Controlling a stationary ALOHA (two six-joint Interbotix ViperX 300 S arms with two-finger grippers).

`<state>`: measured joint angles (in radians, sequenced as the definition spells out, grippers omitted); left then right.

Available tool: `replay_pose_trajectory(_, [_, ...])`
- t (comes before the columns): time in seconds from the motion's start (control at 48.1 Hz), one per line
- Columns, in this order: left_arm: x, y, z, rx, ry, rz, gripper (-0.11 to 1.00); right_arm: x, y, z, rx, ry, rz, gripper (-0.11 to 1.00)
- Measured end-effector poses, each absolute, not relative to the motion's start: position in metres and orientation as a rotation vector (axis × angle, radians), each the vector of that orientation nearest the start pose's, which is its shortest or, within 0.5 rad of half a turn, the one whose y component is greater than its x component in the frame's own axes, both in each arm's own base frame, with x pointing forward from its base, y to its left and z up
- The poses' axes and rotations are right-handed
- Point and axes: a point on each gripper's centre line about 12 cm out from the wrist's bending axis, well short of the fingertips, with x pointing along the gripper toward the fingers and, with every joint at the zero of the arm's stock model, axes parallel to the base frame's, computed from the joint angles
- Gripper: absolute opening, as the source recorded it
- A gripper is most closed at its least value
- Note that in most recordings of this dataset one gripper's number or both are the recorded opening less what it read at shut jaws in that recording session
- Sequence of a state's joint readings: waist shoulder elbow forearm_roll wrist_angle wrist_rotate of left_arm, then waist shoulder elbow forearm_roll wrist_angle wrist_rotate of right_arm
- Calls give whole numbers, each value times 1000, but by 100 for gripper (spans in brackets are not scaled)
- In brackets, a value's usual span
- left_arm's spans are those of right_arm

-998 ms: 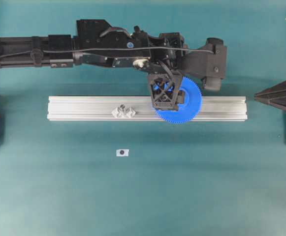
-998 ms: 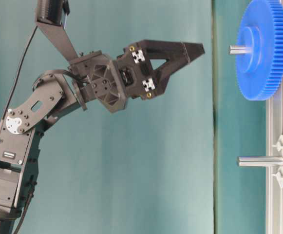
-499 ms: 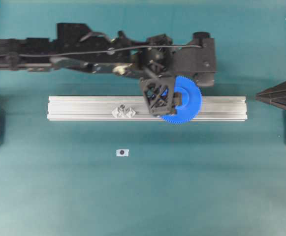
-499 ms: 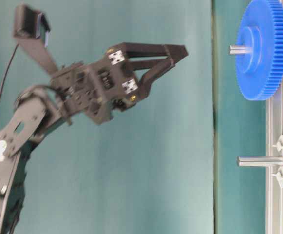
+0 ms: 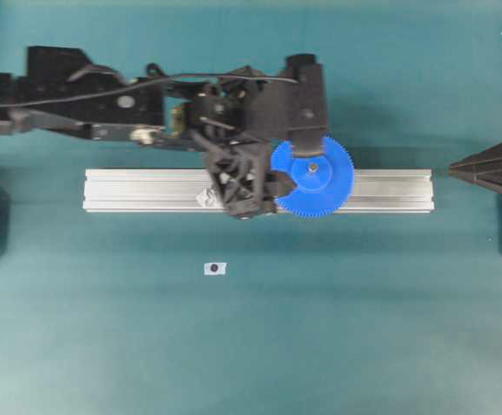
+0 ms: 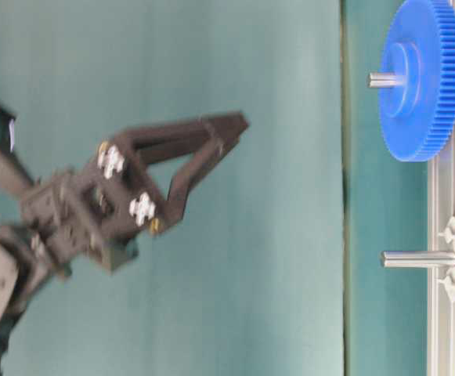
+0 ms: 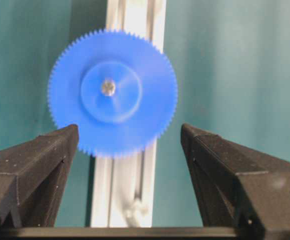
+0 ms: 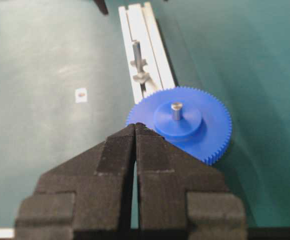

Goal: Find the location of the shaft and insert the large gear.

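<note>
The large blue gear [image 5: 313,177] sits flat on the silver rail [image 5: 389,190] with the shaft's grey tip [image 5: 313,167] showing through its hub. It is also in the table-level view [image 6: 421,78], the left wrist view [image 7: 112,92] and the right wrist view [image 8: 184,122]. My left gripper [image 5: 255,190] is open and empty, raised above the rail just left of the gear [image 7: 130,135]. It hides the second shaft from overhead; that bare shaft [image 6: 419,258] shows at table level. My right gripper [image 5: 454,170] is shut and empty beyond the rail's right end.
A small white tag with a dark dot [image 5: 215,268] lies on the teal mat in front of the rail. The left arm stretches across the back of the table. Black stands sit at both side edges.
My left gripper has drawn back leftward along the rail and risen away from the gear, staying open. The gear stays on its shaft. The right gripper has not moved.
</note>
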<state>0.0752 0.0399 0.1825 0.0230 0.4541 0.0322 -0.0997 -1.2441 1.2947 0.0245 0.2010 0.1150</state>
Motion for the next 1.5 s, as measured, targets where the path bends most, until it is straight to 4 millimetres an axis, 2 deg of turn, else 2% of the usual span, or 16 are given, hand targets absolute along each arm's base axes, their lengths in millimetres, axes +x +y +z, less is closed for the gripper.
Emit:
replay_pose_trajectory(0.291, [426,23,296,21,614,48,81,148,-14,235,153,244,-112,1])
replay_pose_trajectory(0.562, [398,20,294,-27,513,58,81,148,-14,235,155,246,-112,1])
replay_pose_trajectory(0.77, [369,17,290,-31,446,54,81,148,-14,235,155,246,-112,1])
replay_pose_trajectory(1.04, [340,10,288,-30,426,37,81,148,-14,235,155,246,-112,1])
replay_pose_trajectory(1.227, [330,10,290,-30,411,36,81,148,-14,235,155,246,-112,1])
replay_pose_trajectory(1.498, [328,7,287,-28,414,29,81,148,-14,236,154,244,-112,1])
